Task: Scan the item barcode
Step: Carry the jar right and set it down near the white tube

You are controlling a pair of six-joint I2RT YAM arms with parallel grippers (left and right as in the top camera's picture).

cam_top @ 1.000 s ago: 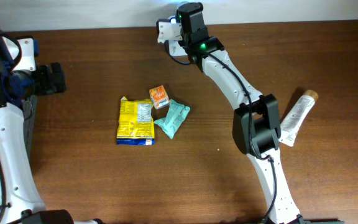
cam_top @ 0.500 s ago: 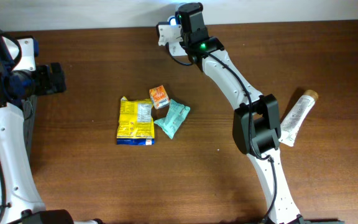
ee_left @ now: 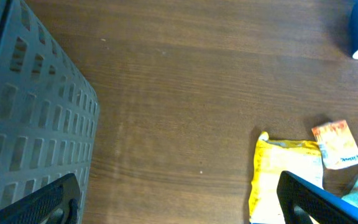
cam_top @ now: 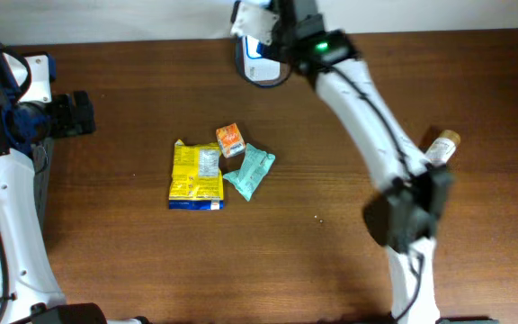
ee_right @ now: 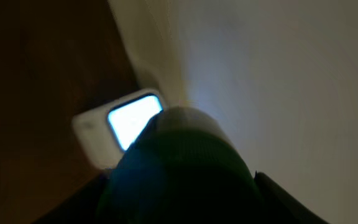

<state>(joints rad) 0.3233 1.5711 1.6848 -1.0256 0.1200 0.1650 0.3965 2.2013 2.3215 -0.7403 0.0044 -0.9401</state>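
The right gripper (cam_top: 270, 34) grasps a dark green rounded item near the white plastic barcode scanner (cam_top: 254, 40), its window glowing blue. It is well beyond the far edge of the flat yellow foil snack packet (cam_top: 196, 175), at the back of the brown wooden table (cam_top: 106, 234). The right wrist view is too blurred to show the fingers.

The small orange cardboard carton (cam_top: 230, 139) lies just beside the packet's far right corner. The crumpled teal plastic pouch (cam_top: 250, 171) rests against the packet's right side. The white squeeze tube with a tan cap (cam_top: 444, 141) lies well right of the packet, partly hidden by the right arm.

The left gripper (ee_left: 179, 200) hangs spread wide and empty, well left of the packet, near the dark grey perforated plastic crate (ee_left: 23, 106).
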